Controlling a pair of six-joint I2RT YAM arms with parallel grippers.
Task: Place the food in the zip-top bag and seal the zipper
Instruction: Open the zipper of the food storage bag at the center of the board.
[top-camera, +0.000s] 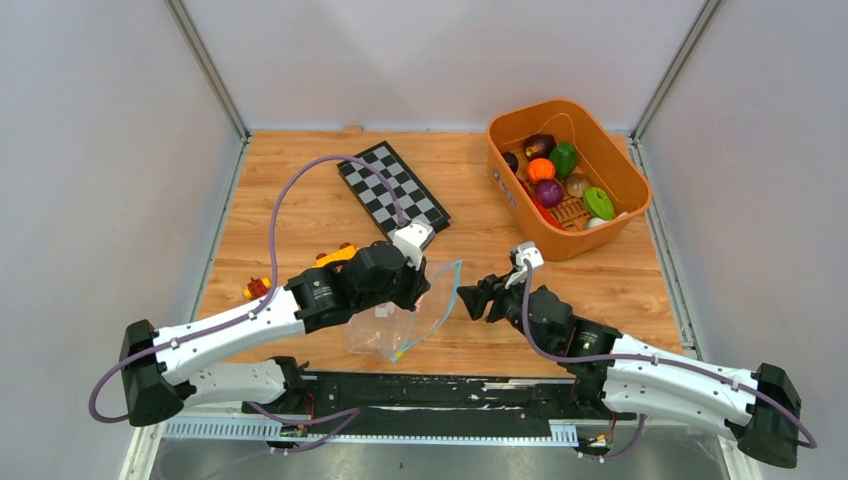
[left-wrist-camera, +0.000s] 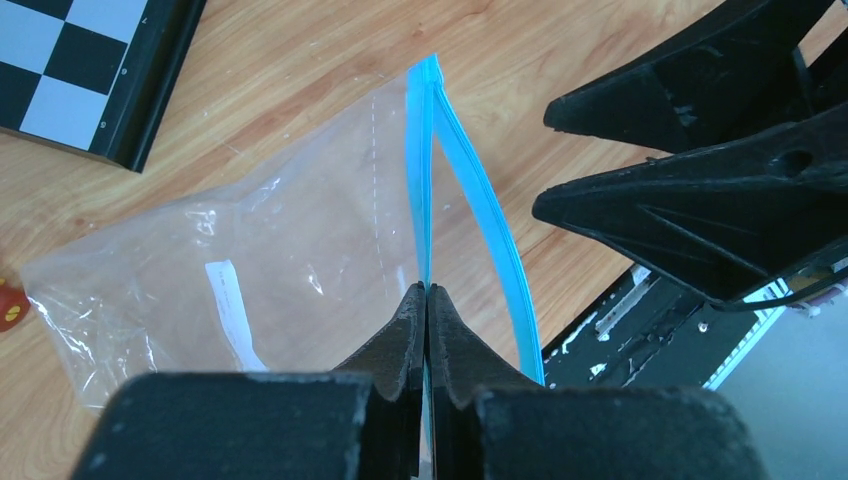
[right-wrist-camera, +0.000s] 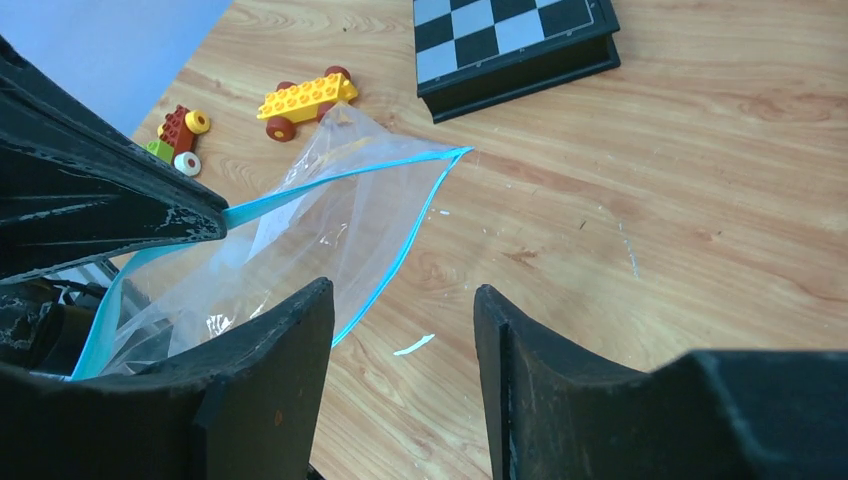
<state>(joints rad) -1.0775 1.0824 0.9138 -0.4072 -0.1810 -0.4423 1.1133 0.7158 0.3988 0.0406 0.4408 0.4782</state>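
Observation:
The clear zip-top bag (top-camera: 392, 325) (left-wrist-camera: 300, 250) (right-wrist-camera: 330, 230) stands half lifted off the wooden table between the two arms, its mouth gaping. My left gripper (top-camera: 422, 287) (left-wrist-camera: 427, 292) is shut on one lip of the light-blue zipper (top-camera: 452, 290) (left-wrist-camera: 495, 230) (right-wrist-camera: 340, 180); the other lip bows away to the right. Just right of the mouth, my right gripper (top-camera: 470, 298) (right-wrist-camera: 405, 290) is open and holds nothing. The food (top-camera: 549, 180), orange, purple, green and dark pieces, lies in the orange basket (top-camera: 625, 165) at the back right.
A folded chessboard (top-camera: 392, 188) (right-wrist-camera: 515, 40) lies behind the bag. A yellow toy car (top-camera: 336, 256) (right-wrist-camera: 305, 98) and coloured brick pieces (top-camera: 256, 289) (right-wrist-camera: 180, 135) sit left of the bag. A black rail (top-camera: 430, 390) runs along the table's near edge.

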